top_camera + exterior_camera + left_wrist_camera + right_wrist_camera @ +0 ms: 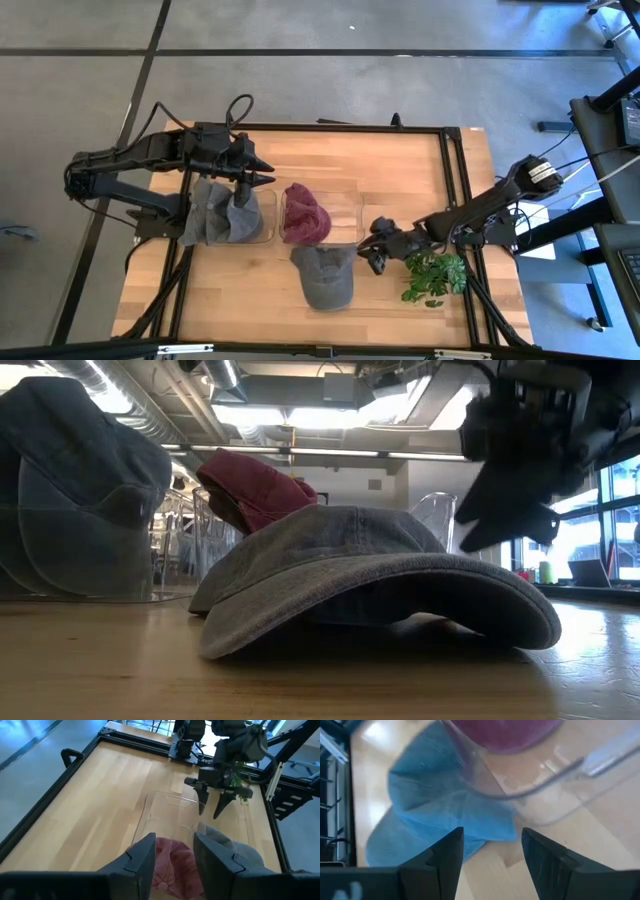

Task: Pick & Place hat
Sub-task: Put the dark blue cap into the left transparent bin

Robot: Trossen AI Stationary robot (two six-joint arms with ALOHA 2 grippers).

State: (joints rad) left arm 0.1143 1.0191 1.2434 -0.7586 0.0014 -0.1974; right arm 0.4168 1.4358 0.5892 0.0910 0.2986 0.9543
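Note:
A grey cap [323,277] lies on the table near its front edge, resting on its brim and crown rim [370,575], its crown against the middle clear bin. My right gripper [366,252] hangs open just right of the cap, above its brim [510,510], touching nothing; in its wrist view [492,855] the cap [435,815] lies ahead of the fingers. A dark red hat [305,215] sits in the middle bin. My left gripper [268,172] is open above the left bin, looking toward the red hat [170,865].
The left clear bin [268,212] holds grey-blue hats [215,212], stacked high [80,490]. The middle clear bin [345,210] has free room right of the red hat. A green plant [436,277] stands by the right arm. Bare wood lies at the far side.

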